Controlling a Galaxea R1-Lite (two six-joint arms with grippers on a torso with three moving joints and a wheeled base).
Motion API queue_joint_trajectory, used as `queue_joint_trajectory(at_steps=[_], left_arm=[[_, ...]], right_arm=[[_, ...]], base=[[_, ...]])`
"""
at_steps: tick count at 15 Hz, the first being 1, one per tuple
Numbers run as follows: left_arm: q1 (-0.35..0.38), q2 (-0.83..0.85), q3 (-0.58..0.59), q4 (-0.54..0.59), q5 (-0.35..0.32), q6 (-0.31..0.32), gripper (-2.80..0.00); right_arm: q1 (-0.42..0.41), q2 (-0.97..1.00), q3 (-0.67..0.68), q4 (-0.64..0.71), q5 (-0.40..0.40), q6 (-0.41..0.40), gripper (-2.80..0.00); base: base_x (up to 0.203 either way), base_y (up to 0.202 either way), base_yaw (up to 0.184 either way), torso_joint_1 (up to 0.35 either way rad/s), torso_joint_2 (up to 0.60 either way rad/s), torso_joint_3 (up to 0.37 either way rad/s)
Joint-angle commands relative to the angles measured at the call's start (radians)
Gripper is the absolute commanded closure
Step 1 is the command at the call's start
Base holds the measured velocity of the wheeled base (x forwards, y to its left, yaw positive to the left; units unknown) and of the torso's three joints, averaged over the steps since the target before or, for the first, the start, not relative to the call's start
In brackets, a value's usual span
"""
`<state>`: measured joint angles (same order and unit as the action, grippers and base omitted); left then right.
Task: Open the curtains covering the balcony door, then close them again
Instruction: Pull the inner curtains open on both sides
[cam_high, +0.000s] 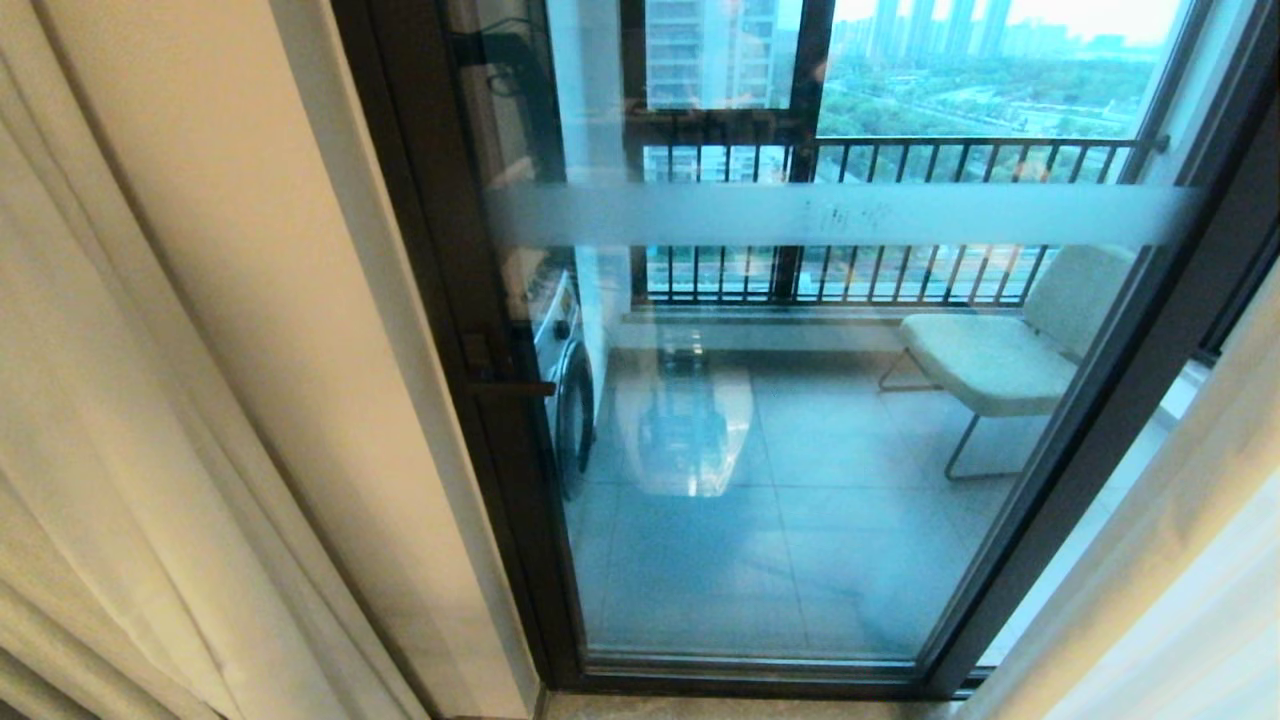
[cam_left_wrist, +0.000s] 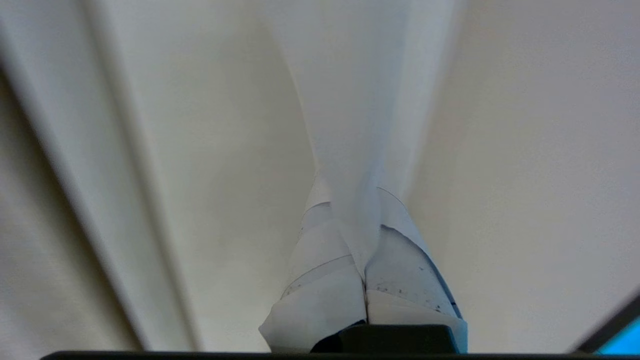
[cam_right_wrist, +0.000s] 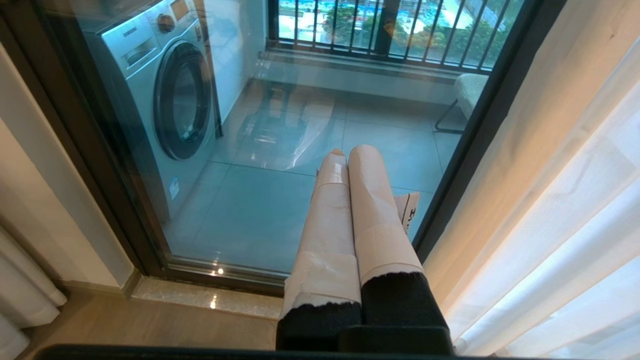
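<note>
The balcony door (cam_high: 800, 520) stands uncovered in the middle of the head view, with a black frame and a frosted stripe (cam_high: 840, 215) across the glass. Cream curtains hang gathered on both sides, one at the left (cam_high: 130, 450) and one at the right (cam_high: 1170, 560). Neither arm shows in the head view. My left gripper (cam_left_wrist: 355, 200) has white-taped fingers shut on a pale vertical fold of curtain fabric (cam_left_wrist: 365, 100), with more pleats all around it. My right gripper (cam_right_wrist: 352, 152) is shut and holds nothing. It hangs low before the door glass (cam_right_wrist: 260, 200), beside the right curtain (cam_right_wrist: 530, 150).
Behind the glass are a washing machine (cam_right_wrist: 170, 95), a pale chair (cam_high: 1000, 360) and a black-barred railing (cam_high: 880, 270). A handle (cam_high: 505, 385) sits on the door's left frame. Whiter sheer fabric (cam_right_wrist: 590, 240) hangs by the right curtain. A stone sill (cam_right_wrist: 200, 297) runs under the door.
</note>
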<state>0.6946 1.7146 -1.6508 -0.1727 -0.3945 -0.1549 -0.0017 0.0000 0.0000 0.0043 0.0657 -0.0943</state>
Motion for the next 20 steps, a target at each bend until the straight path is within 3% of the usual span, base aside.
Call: queue_joint_trajectory(at_steps=[1,14,15,20], left_arm=[[-0.013,-0.023,0.045,-0.024,-0.003,-0.002,0.00],[-0.041,-0.013,0.042,-0.034,0.006,-0.005,0.00],[-0.042,-0.016,0.043,-0.034,0.006,-0.005,-2.80],[-0.044,-0.053,0.063,-0.031,0.012,-0.005,-2.80]], right_arm=[[0.000,0.000,0.000,0.000,0.000,-0.001,0.00],[0.000,0.000,0.000,0.000,0.000,-0.001,0.00],[0.000,0.000,0.000,0.000,0.000,-0.001,0.00],[0.000,0.000,0.000,0.000,0.000,-0.001,0.00]], base=[[0.000,0.000,0.000,0.000,0.00,0.000],[0.000,0.000,0.000,0.000,0.00,0.000],[0.000,0.000,0.000,0.000,0.00,0.000],[0.000,0.000,0.000,0.000,0.00,0.000]])
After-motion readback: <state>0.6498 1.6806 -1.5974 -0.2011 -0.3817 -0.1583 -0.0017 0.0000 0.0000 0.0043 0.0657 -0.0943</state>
